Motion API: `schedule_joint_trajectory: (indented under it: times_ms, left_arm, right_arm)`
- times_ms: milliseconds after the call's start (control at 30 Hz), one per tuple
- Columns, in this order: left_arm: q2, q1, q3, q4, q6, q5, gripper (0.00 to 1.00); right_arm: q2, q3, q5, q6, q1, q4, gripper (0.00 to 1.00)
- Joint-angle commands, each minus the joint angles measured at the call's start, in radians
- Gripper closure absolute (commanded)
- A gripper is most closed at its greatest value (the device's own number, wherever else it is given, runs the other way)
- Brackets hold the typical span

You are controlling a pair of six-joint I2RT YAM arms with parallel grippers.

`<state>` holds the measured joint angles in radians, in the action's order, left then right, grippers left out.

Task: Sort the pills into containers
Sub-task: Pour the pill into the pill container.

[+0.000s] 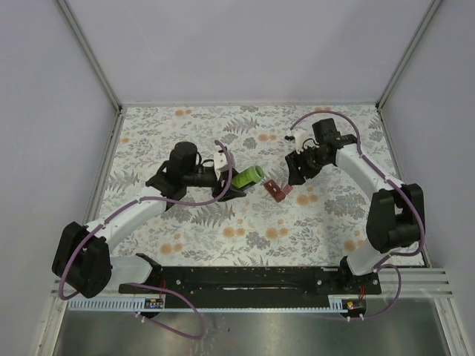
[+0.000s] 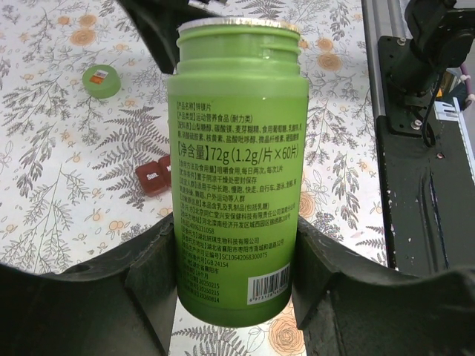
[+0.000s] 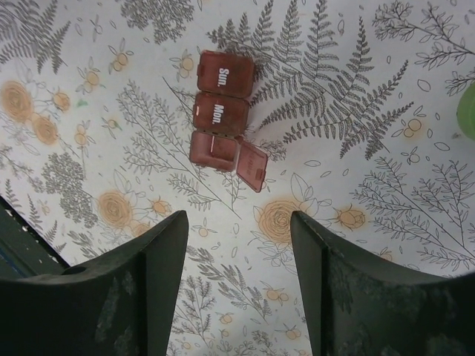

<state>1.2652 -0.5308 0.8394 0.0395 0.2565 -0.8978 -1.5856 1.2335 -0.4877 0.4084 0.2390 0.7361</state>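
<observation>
Left gripper (image 2: 237,285) clamps the green bottle (image 2: 241,170) tipped, mouth toward the pill box (image 3: 223,111), for pouring, I'd guess. Right gripper (image 3: 237,274) hovers over that box, jaws apart, empty; one lid's open. Green cap (image 2: 100,80) lies aside.

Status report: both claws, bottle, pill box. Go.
Left claw shut on green bottle, uncapped. Right claw open, empty, hovering near pill box. Box's end lid open; no pills seen. Nothing between claw and box.
</observation>
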Motion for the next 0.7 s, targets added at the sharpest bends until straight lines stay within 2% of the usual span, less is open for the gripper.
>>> schedule_joint_trajectory:
  times_ms: [0, 167, 333, 667]
  left_arm:
    - [0.000, -0.017, -0.002, 0.051, 0.047, -0.029, 1.00]
    - [0.010, -0.024, 0.006, 0.051, 0.049, -0.016, 1.00]
    - [0.026, -0.029, 0.020, 0.051, 0.046, -0.006, 1.00]
    - [0.051, -0.031, 0.058, 0.033, 0.056, 0.007, 1.00]
  right_arm:
    - [-0.078, 0.076, 0.031, 0.087, -0.010, 0.046, 0.35]
    - [-0.165, 0.126, 0.023, 0.101, -0.015, 0.077, 0.36]
    - [-0.229, 0.162, 0.003, 0.084, -0.015, 0.083, 0.42]
    - [-0.303, 0.187, -0.038, 0.073, -0.015, 0.101, 0.49]
